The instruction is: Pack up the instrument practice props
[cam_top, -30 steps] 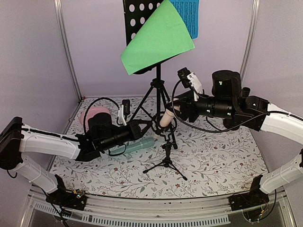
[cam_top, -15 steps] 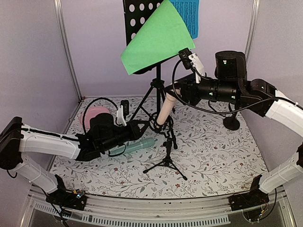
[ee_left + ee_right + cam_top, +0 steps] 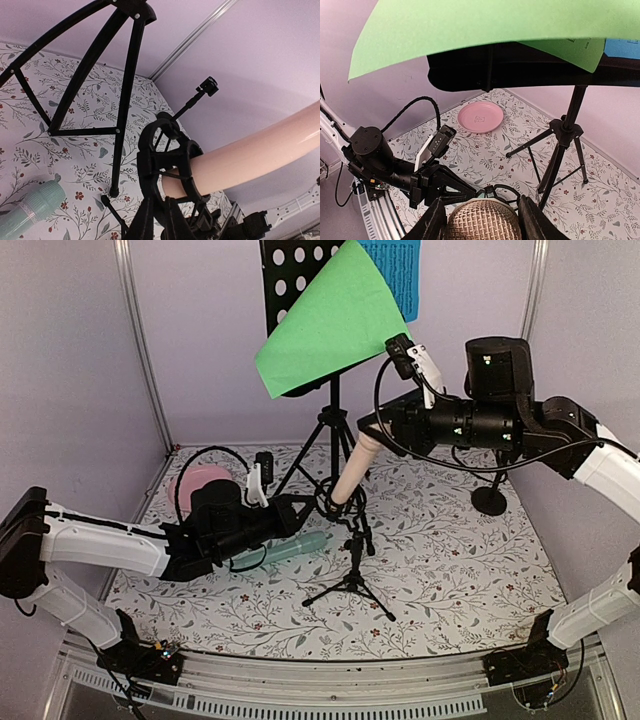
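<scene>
The black perforated music rack (image 3: 288, 280) stands on tripod legs (image 3: 328, 445) at the back, carrying a green sheet (image 3: 335, 325) and a blue sheet (image 3: 398, 270). My right gripper (image 3: 378, 425) is shut on the mesh head of the beige microphone (image 3: 355, 465), which shows between its fingers in the right wrist view (image 3: 482, 222). The microphone's lower end sits in the ring clip (image 3: 167, 160) of a small black tripod (image 3: 352, 575). My left gripper (image 3: 315, 505) is slightly open beside that clip's ring. A mint microphone (image 3: 295, 548) lies on the floral mat.
A pink plate (image 3: 200, 483) lies at the back left, also in the right wrist view (image 3: 481, 117). A second small black stand with a round base (image 3: 489, 500) stands at the right. The purple walls and metal corner posts close in the sides.
My right gripper has risen with the beige microphone, drawing it up through the clip. The left arm has stayed in place.
</scene>
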`<state>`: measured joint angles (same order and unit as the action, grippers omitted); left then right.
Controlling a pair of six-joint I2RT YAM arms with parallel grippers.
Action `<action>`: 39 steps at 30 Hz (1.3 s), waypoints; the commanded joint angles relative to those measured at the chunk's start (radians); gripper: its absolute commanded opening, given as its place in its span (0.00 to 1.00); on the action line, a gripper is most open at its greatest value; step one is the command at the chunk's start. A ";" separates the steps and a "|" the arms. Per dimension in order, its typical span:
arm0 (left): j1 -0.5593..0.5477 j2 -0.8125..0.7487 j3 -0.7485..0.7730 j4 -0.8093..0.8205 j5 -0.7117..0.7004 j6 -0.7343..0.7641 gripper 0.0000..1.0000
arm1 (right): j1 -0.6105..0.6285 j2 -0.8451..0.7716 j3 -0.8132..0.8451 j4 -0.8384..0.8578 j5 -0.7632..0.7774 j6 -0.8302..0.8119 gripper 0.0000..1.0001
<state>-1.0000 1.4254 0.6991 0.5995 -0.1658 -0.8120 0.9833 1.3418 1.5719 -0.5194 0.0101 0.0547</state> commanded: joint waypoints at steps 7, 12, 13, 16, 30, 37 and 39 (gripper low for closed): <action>-0.013 0.005 0.015 -0.006 0.000 0.023 0.13 | 0.019 -0.140 -0.030 0.072 -0.010 0.009 0.47; -0.014 0.002 0.012 0.002 0.003 0.028 0.17 | 0.019 -0.193 -0.081 0.129 -0.027 0.013 0.47; -0.014 0.000 0.010 0.005 0.003 0.029 0.18 | 0.019 -0.200 -0.090 0.134 -0.030 0.014 0.47; -0.014 -0.009 0.009 0.006 0.004 0.041 0.21 | 0.020 -0.221 -0.122 0.159 -0.049 0.022 0.47; -0.010 -0.134 0.005 -0.072 -0.033 0.135 0.78 | 0.019 -0.302 -0.280 0.299 -0.213 0.072 0.48; -0.009 -0.281 -0.033 -0.126 -0.038 0.312 0.90 | 0.020 -0.297 -0.339 0.334 -0.292 0.092 0.48; -0.013 -0.338 -0.061 -0.120 0.011 0.407 0.89 | 0.020 -0.290 -0.367 0.348 -0.316 0.100 0.48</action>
<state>-1.0042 1.1816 0.6815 0.4999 -0.1940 -0.5915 0.9947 1.0538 1.2465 -0.2352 -0.2405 0.1276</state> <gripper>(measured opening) 0.896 0.478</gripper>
